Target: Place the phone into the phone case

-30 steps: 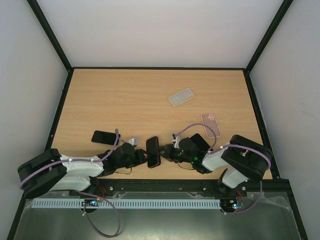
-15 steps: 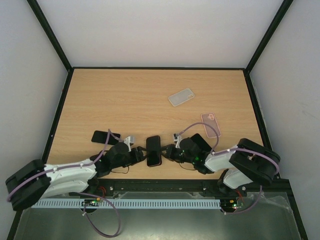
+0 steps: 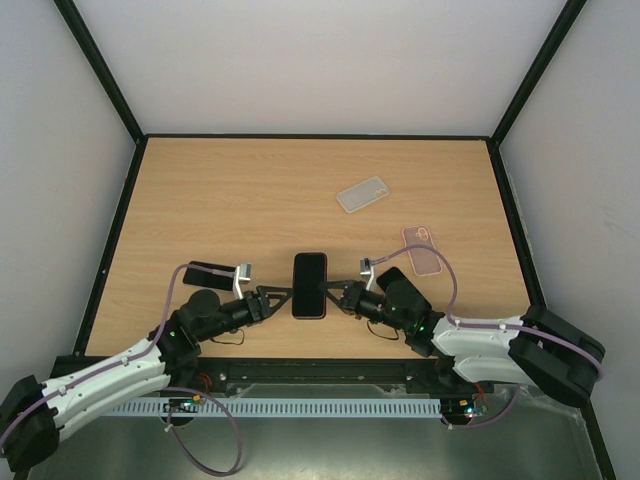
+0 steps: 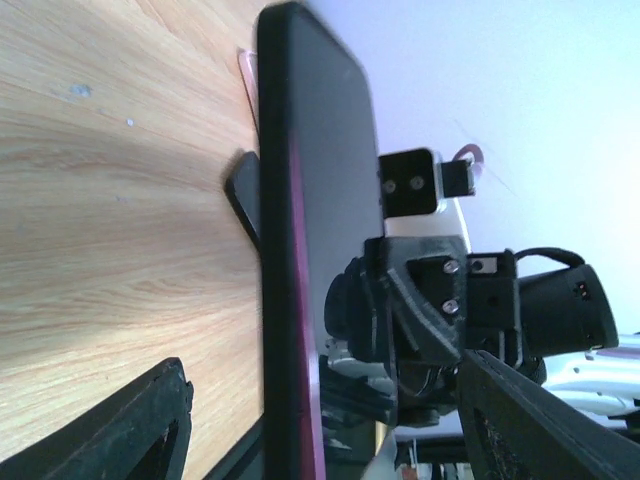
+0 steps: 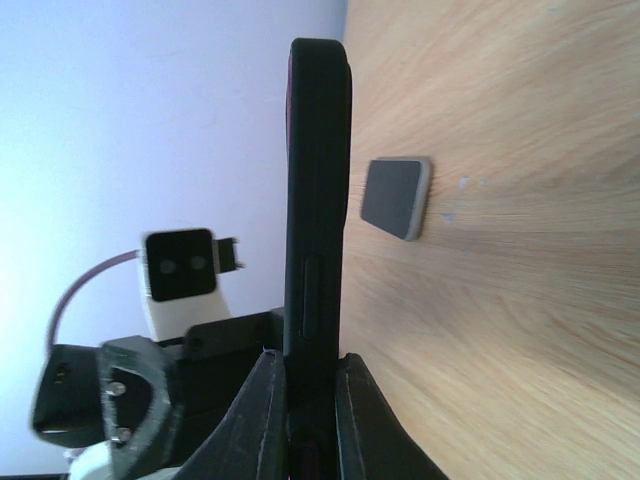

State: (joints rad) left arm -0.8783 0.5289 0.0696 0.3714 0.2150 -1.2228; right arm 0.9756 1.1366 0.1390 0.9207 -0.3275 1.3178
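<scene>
Where right gripper clamps the phone, its edge is hidden.

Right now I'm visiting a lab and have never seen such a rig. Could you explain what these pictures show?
Two robot arms stand at the near edge of a wooden table. The wide picture looks down from above; the other two come from a camera on each wrist. The right pincer is shut on a dark phone; the left pincer is open on its other side. On the table lie a clear case, a pink case and a black phone.
</scene>
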